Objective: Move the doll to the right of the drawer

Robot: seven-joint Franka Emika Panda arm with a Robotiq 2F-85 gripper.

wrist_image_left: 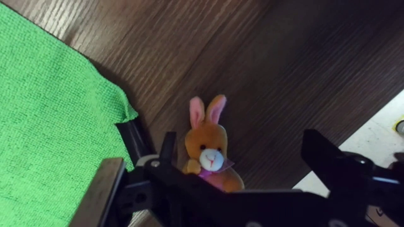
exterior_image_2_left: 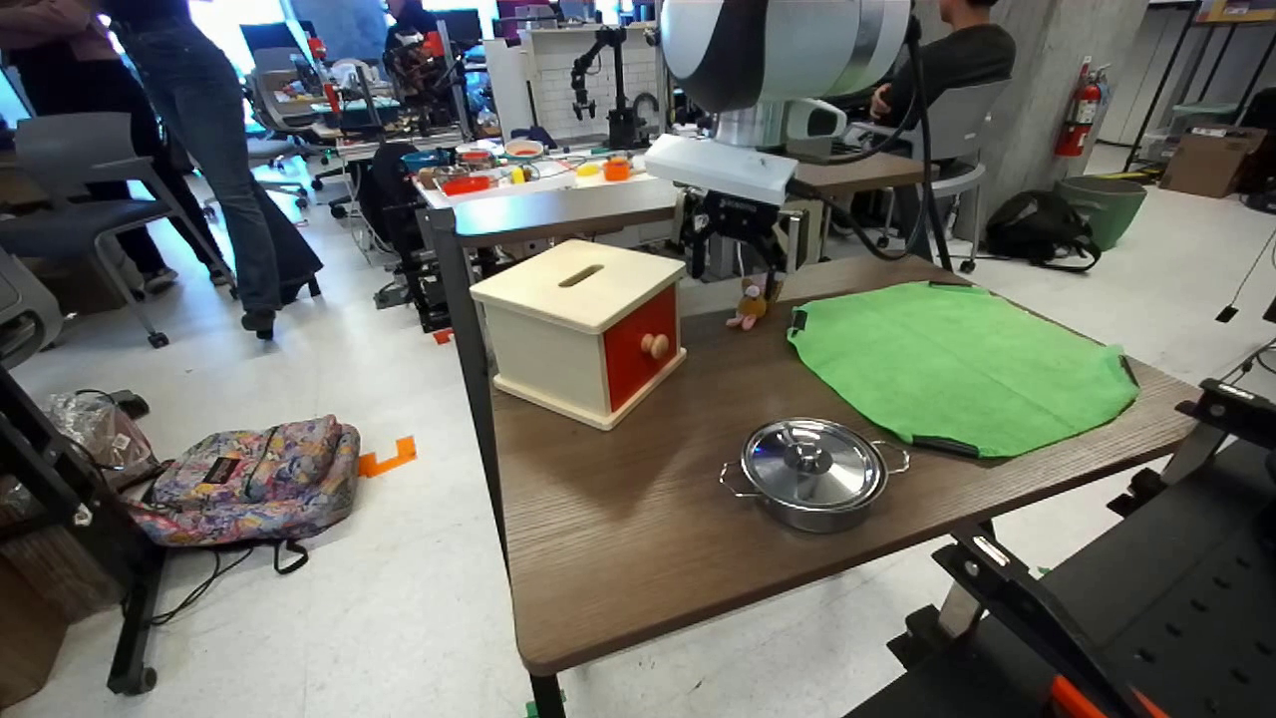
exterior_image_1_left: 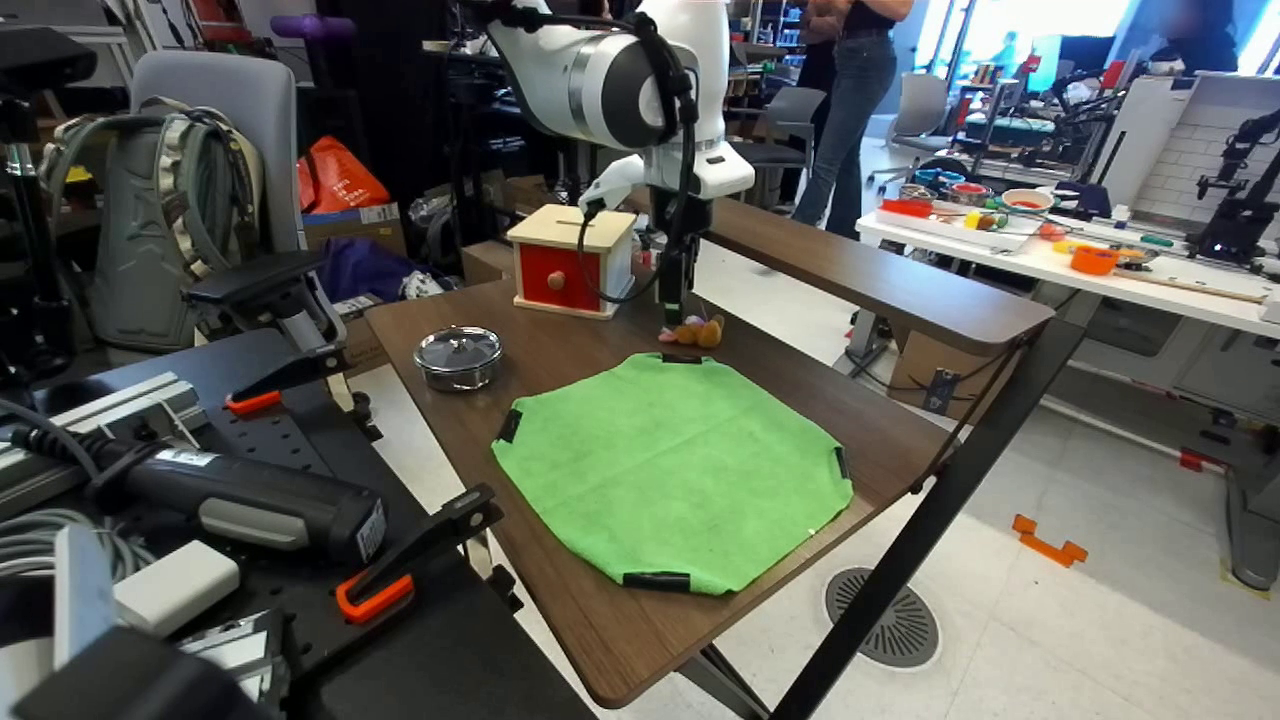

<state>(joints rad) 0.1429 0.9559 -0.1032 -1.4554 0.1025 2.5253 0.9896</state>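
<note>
The doll, a small tan-brown plush rabbit with pink ears, lies on the brown table beside the green mat; it shows in both exterior views (exterior_image_1_left: 700, 332) (exterior_image_2_left: 750, 303) and in the wrist view (wrist_image_left: 206, 140). My gripper (wrist_image_left: 238, 146) is open above it. In the wrist view the doll appears between the fingers, nearer the left one, and the gripper hides its lower body. In both exterior views the gripper (exterior_image_1_left: 672, 312) (exterior_image_2_left: 735, 269) points down over the doll. The drawer, a wooden box with a red front and round knob (exterior_image_1_left: 545, 262) (exterior_image_2_left: 626, 364), stands shut near the doll.
A green mat (exterior_image_1_left: 680, 470) with black taped corners lies beside the doll. A lidded metal pot (exterior_image_2_left: 812, 474) stands on the table (exterior_image_2_left: 598, 558) in front of the drawer. A raised brown ledge (exterior_image_1_left: 860, 265) runs along the table's far side. Clamps sit at the near edge.
</note>
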